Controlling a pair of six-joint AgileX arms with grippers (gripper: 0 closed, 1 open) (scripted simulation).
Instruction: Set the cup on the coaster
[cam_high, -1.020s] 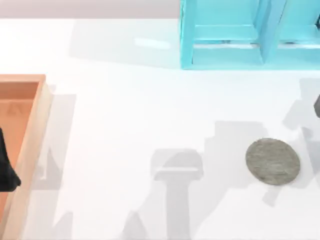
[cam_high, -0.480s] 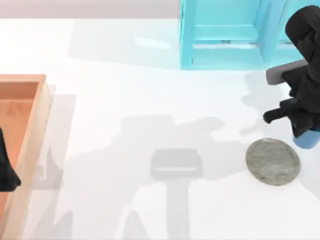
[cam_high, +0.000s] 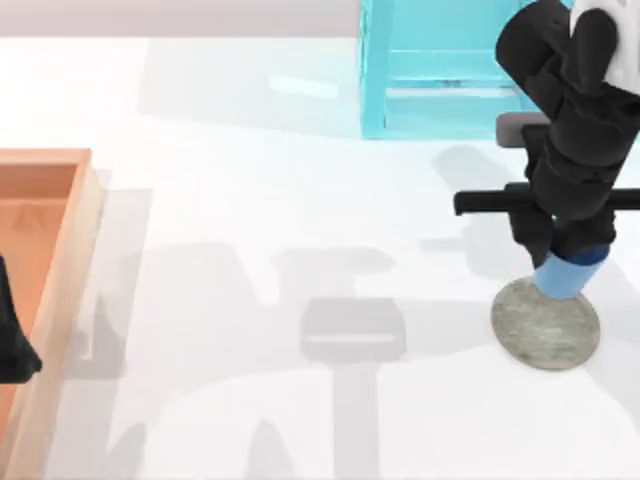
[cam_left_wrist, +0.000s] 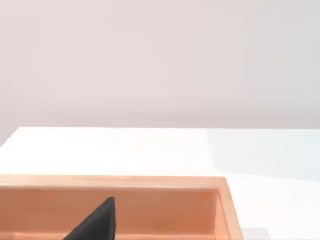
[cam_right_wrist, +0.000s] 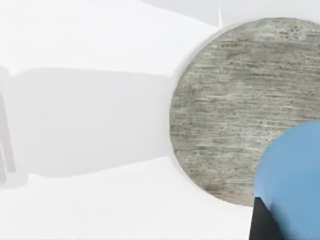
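The blue cup (cam_high: 565, 272) hangs in my right gripper (cam_high: 568, 250), which is shut on it from above. It sits over the far edge of the grey speckled coaster (cam_high: 545, 330) at the table's right side; I cannot tell whether cup and disc touch. In the right wrist view the cup (cam_right_wrist: 292, 175) overlaps one side of the coaster (cam_right_wrist: 235, 100), with a black fingertip (cam_right_wrist: 262, 222) beside it. My left gripper (cam_high: 10, 340) stays parked at the far left over the wooden tray.
A turquoise open rack (cam_high: 450, 70) stands at the back right, just behind my right arm. A wooden tray (cam_high: 60, 280) lies along the left edge and also appears in the left wrist view (cam_left_wrist: 220, 200). White tabletop stretches between them.
My right arm came in from the right edge carrying the cup and moved left. The cup went from beside the coaster to over its far rim. The left arm has not moved.
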